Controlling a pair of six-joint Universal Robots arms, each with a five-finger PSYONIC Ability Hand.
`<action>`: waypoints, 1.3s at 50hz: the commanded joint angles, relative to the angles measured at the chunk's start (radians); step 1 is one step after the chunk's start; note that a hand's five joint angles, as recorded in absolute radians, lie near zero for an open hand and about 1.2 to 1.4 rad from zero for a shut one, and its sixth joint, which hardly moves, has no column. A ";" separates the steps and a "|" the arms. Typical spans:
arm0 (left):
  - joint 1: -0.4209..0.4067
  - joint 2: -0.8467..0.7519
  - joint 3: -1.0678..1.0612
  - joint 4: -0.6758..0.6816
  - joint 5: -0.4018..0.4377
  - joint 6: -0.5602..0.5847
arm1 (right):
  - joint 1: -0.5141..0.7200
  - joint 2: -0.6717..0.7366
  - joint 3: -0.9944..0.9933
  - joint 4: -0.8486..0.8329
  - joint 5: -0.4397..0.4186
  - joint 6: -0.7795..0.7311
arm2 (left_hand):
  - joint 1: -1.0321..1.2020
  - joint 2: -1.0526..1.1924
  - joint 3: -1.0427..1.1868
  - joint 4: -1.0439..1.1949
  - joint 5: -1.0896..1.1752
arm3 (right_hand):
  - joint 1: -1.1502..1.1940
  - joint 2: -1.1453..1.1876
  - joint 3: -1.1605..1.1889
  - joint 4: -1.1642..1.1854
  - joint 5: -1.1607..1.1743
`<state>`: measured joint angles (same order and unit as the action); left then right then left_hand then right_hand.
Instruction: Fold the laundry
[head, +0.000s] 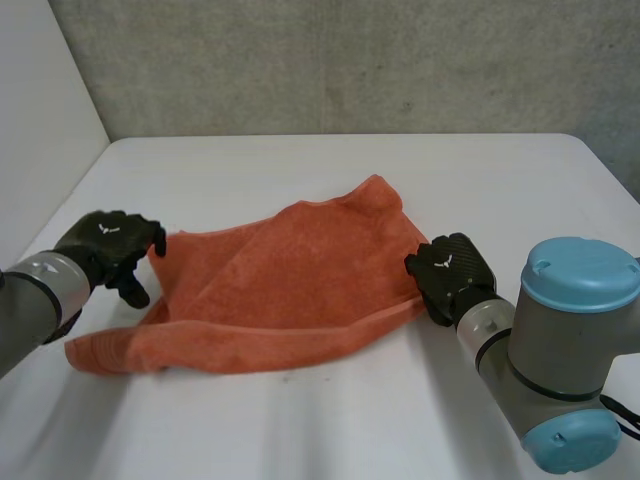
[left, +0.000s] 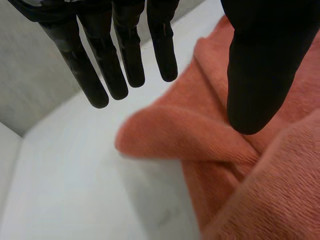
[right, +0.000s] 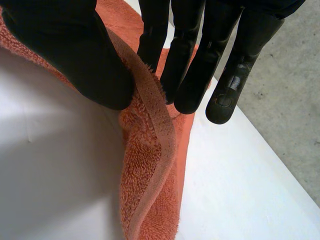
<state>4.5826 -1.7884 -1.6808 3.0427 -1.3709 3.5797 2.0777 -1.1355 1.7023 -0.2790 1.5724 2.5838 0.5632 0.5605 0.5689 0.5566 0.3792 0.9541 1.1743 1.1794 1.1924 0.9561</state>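
An orange towel (head: 290, 290) lies rumpled and partly folded across the middle of the white table (head: 300, 170). My left hand (head: 105, 245) hovers at the towel's left corner, its fingers (left: 125, 60) straight and its thumb spread wide. The loose towel corner (left: 165, 135) lies just below them, untouched. At the towel's right edge, my right hand (head: 455, 270) pinches the hem (right: 150, 125) between its thumb (right: 75, 55) and straight fingers, so it is shut on the towel. The rest of the hem hangs down from that grip to the table.
Grey walls stand behind the table and along its left side. Bare tabletop lies beyond the towel and in front of it. My right arm's elbow (head: 570, 360) sits low at the near right.
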 joint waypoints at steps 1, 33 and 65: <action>0.024 -0.051 0.039 -0.156 0.000 -0.065 | 0.001 0.002 -0.001 0.001 0.000 -0.001 | 0.044 0.046 0.038 0.050 0.053 | 0.442 0.222 0.217 0.204 0.266; 0.032 -0.066 -0.050 -0.168 -0.073 -0.052 | 0.002 0.005 0.000 0.003 0.000 -0.011 | 0.178 0.181 0.173 0.185 0.188 | 0.442 0.222 0.217 0.204 0.266; -0.014 0.301 -0.047 -0.153 -0.065 -0.047 | -0.102 -0.245 -0.141 0.409 0.009 -0.152 | 0.833 0.836 0.827 0.840 0.843 | 0.442 0.222 0.217 0.204 0.266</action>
<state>4.5774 -1.7382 -1.7444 2.8774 -1.4381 3.5314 2.0421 -1.2235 1.6312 -0.0247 1.5825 2.4578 1.1252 1.1932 1.1855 1.1898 0.9680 0.9541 1.1743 1.1793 1.1922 0.9561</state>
